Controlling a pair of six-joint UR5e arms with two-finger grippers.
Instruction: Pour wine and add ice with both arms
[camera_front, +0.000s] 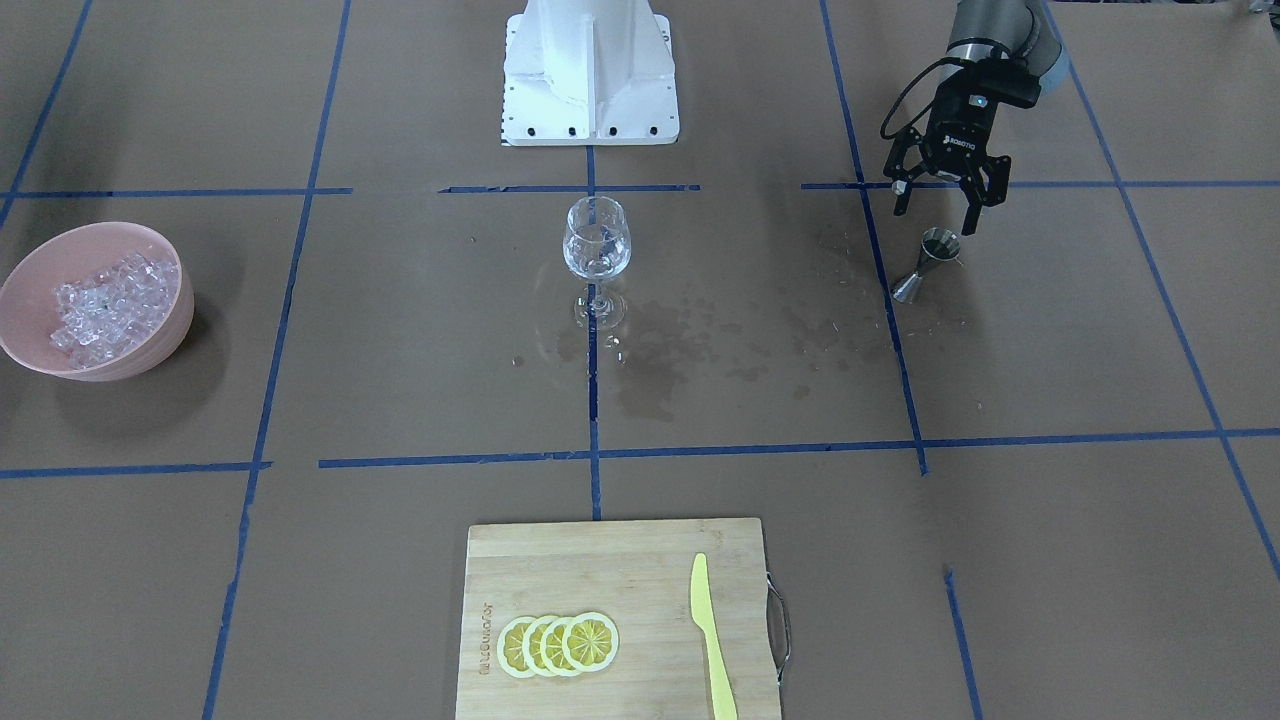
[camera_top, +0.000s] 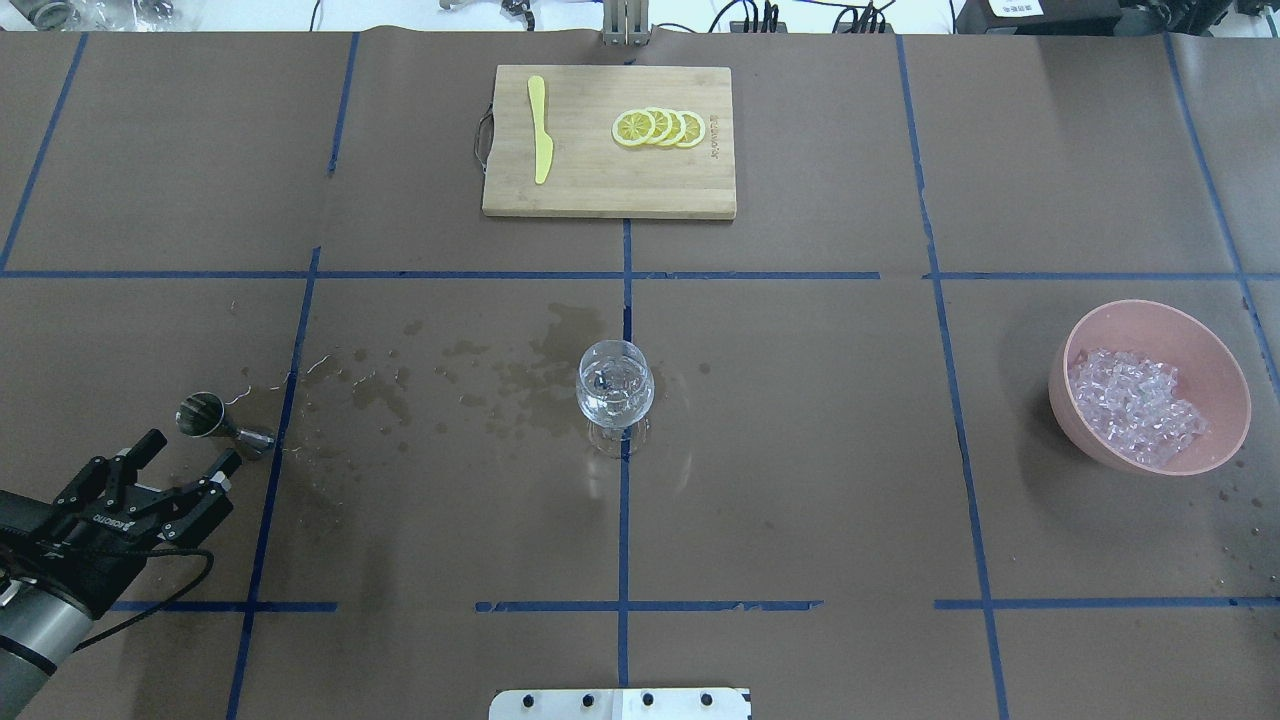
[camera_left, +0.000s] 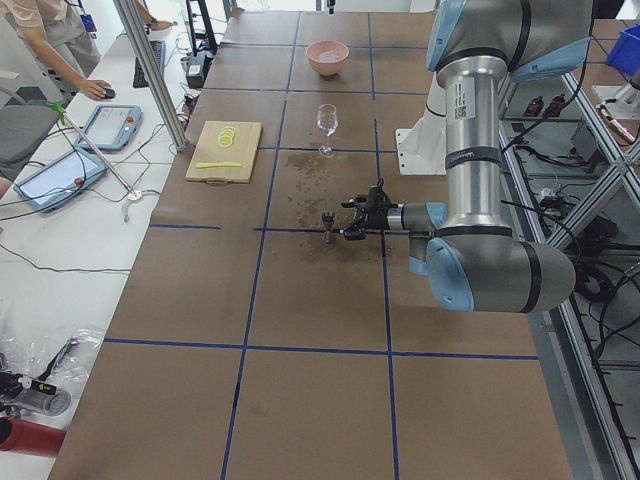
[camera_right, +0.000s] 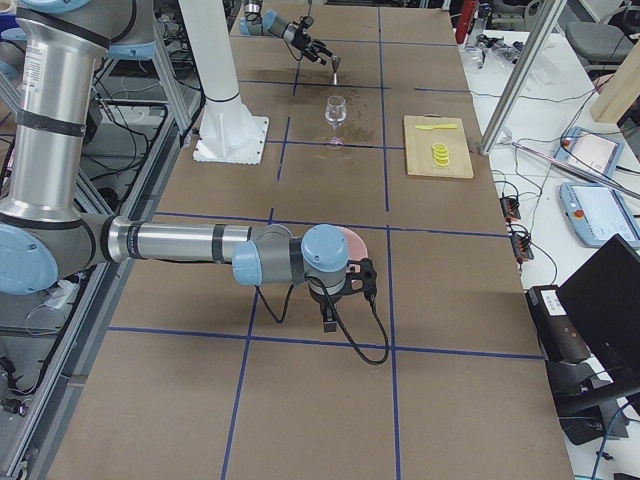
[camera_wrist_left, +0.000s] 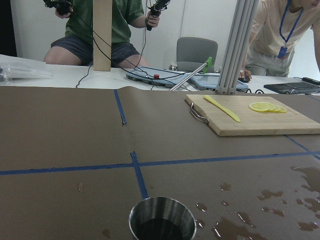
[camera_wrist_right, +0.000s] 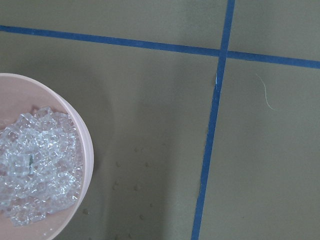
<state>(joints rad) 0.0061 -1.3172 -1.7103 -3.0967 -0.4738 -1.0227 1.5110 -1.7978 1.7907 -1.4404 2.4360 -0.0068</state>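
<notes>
Steel jigger (camera_wrist_left: 162, 222): upright on the table (camera_front: 1050, 560) at the robot's left side. Its inside is dark, so the contents cannot be told.

Left pincer (camera_front: 935, 218): released, fingers spread wide, gripping nothing. It is poised close beside the jigger's rim.

Wet patches (camera_front: 690, 345): dark stains and droplets on the brown paper between the jigger and the glass.

Wine glass (camera_front: 597, 250): stemmed, upright at the table's centre, standing on a blue tape line.

Wine (camera_front: 597, 265): a small amount of colourless liquid in the bowl of the glass.

Pink bowl (camera_front: 150, 350): at the robot's right side, well apart from the glass.

Ice (camera_front: 105, 305): a heap of small clear cubes inside the pink bowl.

Right pincer (camera_right: 329, 318): seen in the right side view, near the pink bowl. Released.

Cutting board (camera_front: 600, 560): wooden, with a metal handle, at the table's far edge from the robot. It carries four overlapping lemon slices (camera_front: 560, 645) and a yellow knife (camera_front: 710, 640), which lie apart.
</notes>
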